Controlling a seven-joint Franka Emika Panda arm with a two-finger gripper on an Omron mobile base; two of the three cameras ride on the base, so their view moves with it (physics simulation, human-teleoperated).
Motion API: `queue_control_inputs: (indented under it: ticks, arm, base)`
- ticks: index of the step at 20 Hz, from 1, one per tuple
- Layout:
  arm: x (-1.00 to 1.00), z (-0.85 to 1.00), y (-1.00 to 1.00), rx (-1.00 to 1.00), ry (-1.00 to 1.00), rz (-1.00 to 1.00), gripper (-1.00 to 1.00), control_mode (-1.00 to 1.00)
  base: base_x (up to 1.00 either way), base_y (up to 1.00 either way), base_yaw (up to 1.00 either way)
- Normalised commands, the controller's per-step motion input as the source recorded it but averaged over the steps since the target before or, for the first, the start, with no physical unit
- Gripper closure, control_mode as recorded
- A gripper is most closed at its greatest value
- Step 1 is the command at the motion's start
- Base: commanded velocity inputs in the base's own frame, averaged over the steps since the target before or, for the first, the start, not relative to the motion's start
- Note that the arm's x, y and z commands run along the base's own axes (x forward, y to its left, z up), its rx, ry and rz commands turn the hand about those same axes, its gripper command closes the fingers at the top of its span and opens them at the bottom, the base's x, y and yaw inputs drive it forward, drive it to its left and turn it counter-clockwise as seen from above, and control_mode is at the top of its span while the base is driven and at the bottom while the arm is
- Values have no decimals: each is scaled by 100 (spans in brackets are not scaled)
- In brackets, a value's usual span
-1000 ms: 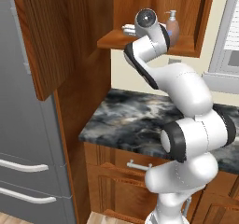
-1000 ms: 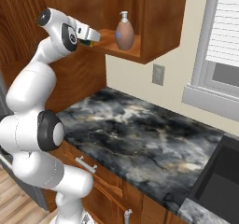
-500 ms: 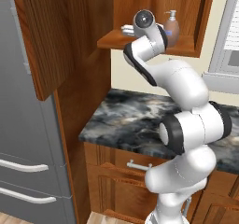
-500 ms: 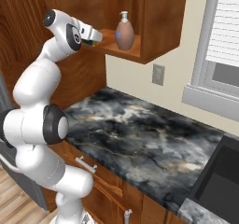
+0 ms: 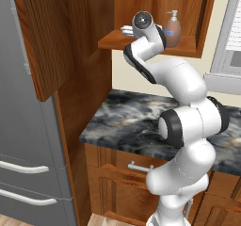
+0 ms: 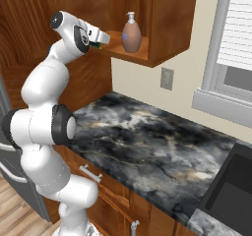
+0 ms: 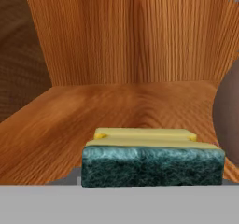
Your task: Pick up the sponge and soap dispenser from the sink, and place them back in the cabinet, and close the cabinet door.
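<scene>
The sponge (image 7: 151, 160) is a yellow block with a dark green scrub face. It sits low in the hand view just above the wooden shelf (image 7: 116, 106) of the cabinet (image 6: 167, 18), and it hides the fingertips. My gripper (image 6: 101, 40) is shut on the sponge (image 6: 100, 45) at the shelf's left front edge (image 5: 141, 44). The soap dispenser (image 5: 172, 29) stands upright on the shelf to the right of my gripper (image 5: 126, 31), and its side (image 7: 228, 120) shows at the hand view's right edge. The cabinet door (image 5: 52, 36) hangs open to the left. A corner of the black sink (image 6: 231, 191) shows at the lower right.
A dark marble counter (image 6: 147, 141) runs under the cabinet, with wooden drawers (image 5: 122, 182) below. The grey refrigerator (image 5: 23, 140) stands to the left, under the open door. A wall outlet (image 6: 167, 78) and a window with blinds (image 6: 236, 43) are on the right.
The hand has crept a little further in toward the shelf with the sponge. The soap dispenser and the door have not moved.
</scene>
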Motion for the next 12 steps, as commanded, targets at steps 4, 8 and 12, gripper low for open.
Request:
queue_control_inputs:
  ticks: [4,8,12]
  arm:
    - [26,-2,-3,0,0,0,100,-100]
    - [26,-1,-3,0,0,0,100,-100]
    - [22,-2,-2,0,0,0,100,-100]
  base:
    - [0,0,0]
    - [0,0,0]
    - [0,0,0]
